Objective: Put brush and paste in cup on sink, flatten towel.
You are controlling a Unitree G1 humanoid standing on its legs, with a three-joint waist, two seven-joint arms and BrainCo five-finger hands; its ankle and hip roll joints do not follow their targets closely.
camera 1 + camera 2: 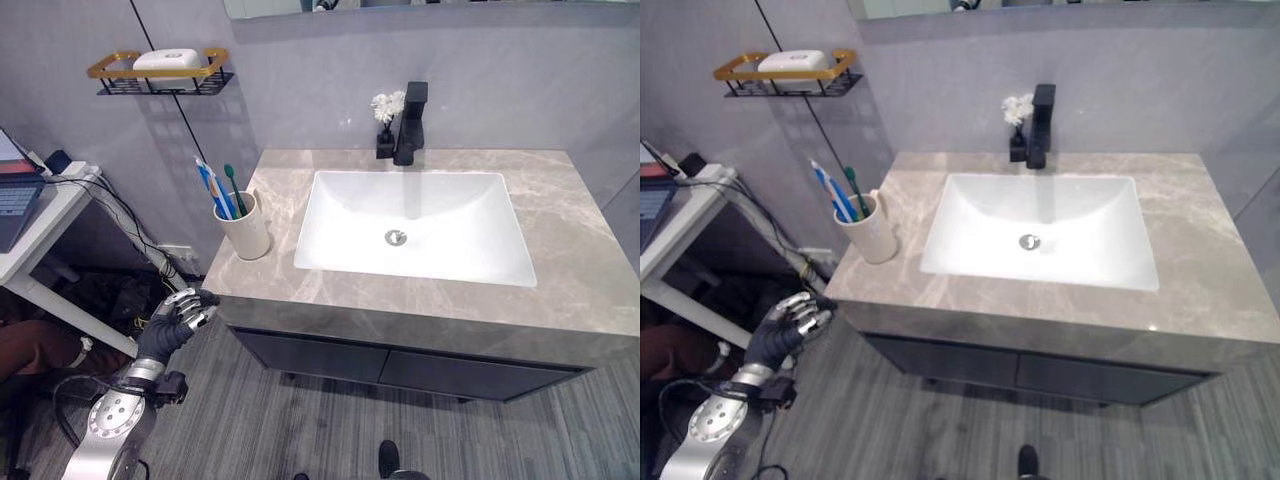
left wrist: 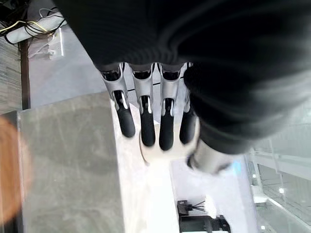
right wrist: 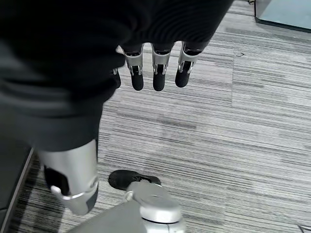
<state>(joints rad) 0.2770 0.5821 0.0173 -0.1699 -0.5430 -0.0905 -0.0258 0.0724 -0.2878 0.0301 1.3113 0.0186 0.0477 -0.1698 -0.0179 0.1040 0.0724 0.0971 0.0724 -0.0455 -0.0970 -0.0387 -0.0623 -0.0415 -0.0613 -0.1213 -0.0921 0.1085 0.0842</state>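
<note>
Hovering just off the counter's (image 1: 300,285) front left corner, the left hand (image 1: 172,322) has its fingers (image 2: 146,128) relaxed and lightly bent, holding nothing. Up and beyond it on the countertop stands the cup (image 1: 245,228), with the brush (image 1: 234,189) and the paste (image 1: 212,188) upright inside, so that part looks done to me. Further off lie the basin (image 1: 415,225) and, at the back, the tap (image 1: 411,123). The right hand (image 3: 154,73) hangs by the robot's side over the striped floor (image 3: 243,126), fingers straight and empty. No towel to be made out on the counter. Best move now, I'd say: lift the left hand slowly, steer wide of the cup, don't knock it.
</note>
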